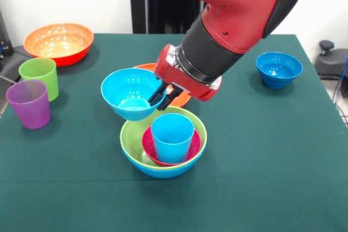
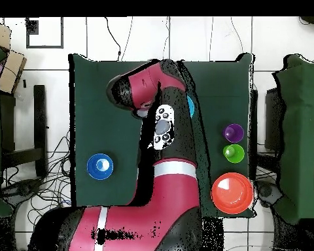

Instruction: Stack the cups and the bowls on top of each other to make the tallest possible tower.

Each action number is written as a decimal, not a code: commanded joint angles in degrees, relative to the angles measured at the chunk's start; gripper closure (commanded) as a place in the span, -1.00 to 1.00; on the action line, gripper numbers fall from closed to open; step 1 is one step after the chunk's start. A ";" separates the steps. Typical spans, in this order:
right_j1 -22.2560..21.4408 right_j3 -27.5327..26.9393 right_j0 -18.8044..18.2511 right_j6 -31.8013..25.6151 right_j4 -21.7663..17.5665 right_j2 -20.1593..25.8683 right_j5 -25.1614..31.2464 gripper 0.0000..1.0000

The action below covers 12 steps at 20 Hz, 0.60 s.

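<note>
Claw [image 1: 165,96] pinches the cyan bowl's [image 1: 129,93] rim, holding it tilted in the air just beside the tower [image 1: 163,148], where a light blue cup [image 1: 172,137] sits topmost.

Cup [image 1: 172,136] in small bowl [image 1: 171,148], nested in two bowls [image 1: 163,142].

Cyan bowl [image 1: 129,94] tilted, lifted beside tower [image 1: 163,144]; light blue cup [image 1: 172,136] topmost.

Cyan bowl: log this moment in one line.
end effector: shut on cyan bowl rim | bowl: lifted, tilted, beside tower | tower top: light blue cup
</note>
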 commanded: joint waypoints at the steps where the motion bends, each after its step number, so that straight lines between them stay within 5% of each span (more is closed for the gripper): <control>1: -1.47 -1.91 1.85 8.57 2.36 1.09 -3.22 1.00; 12: -0.04 -4.26 2.74 11.15 5.22 -0.40 -4.41 1.00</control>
